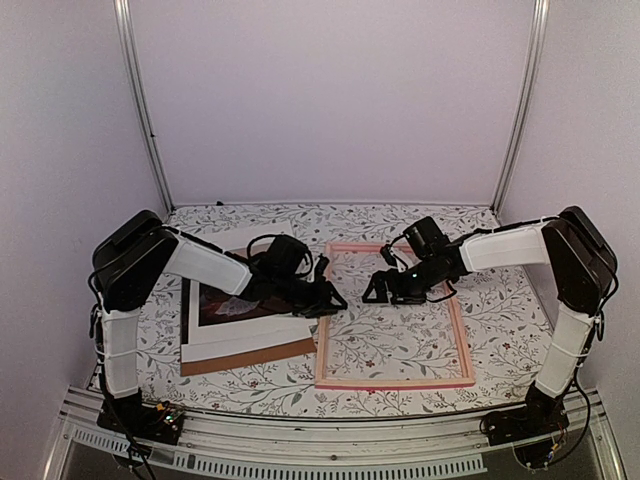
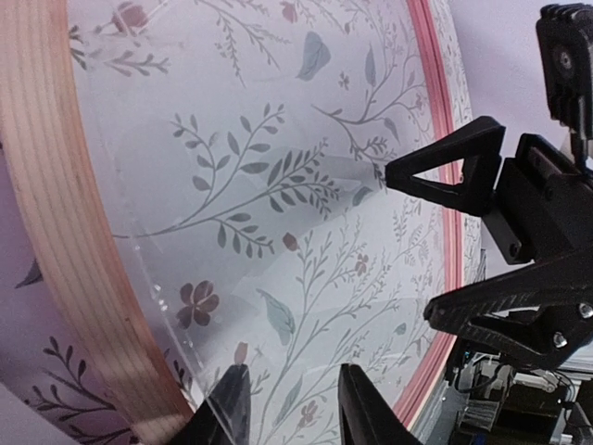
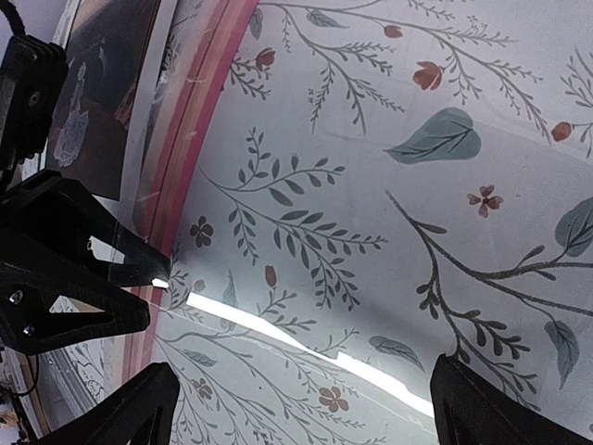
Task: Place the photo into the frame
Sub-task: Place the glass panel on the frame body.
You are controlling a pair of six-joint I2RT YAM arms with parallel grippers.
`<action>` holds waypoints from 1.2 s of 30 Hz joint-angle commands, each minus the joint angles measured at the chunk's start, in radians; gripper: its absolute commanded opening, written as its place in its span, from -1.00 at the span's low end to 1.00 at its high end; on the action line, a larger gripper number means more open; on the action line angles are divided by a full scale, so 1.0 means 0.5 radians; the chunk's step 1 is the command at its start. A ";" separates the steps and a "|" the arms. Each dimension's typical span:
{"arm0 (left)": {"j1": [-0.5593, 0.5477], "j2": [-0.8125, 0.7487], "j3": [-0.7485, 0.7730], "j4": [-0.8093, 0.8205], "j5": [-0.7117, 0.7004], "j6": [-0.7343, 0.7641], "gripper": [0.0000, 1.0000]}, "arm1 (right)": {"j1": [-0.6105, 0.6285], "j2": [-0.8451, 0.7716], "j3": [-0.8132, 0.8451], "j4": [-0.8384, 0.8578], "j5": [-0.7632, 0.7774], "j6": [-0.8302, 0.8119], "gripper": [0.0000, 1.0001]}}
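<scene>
Both hover at the frame (image 1: pixel 395 382), centre of the top view. My left end effector (image 1: pixel 335 300) is narrowly parted at its left rail; my right end effector (image 1: pixel 375 290) is spread wide over its upper part. The photo (image 1: pixel 212 300) lies left, outside the frame.

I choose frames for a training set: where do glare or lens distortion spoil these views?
Right wrist: a white glare streak cuts across the floral pattern. Left wrist: the frame has its straight rail bowed by the lens; pale reflections veil the clear pane. Top external: even light, soft shadows.
</scene>
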 commanded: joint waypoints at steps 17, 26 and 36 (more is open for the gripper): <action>-0.024 -0.185 -0.019 -0.142 -0.153 0.127 -0.09 | 0.006 0.038 -0.088 0.011 0.007 -0.002 0.97; -0.024 -0.220 -0.031 -0.179 -0.192 0.157 -0.08 | 0.007 0.026 -0.085 -0.022 0.029 -0.027 0.97; -0.029 -0.244 -0.064 -0.183 -0.201 0.163 -0.07 | 0.007 0.011 -0.059 -0.084 0.062 -0.065 0.97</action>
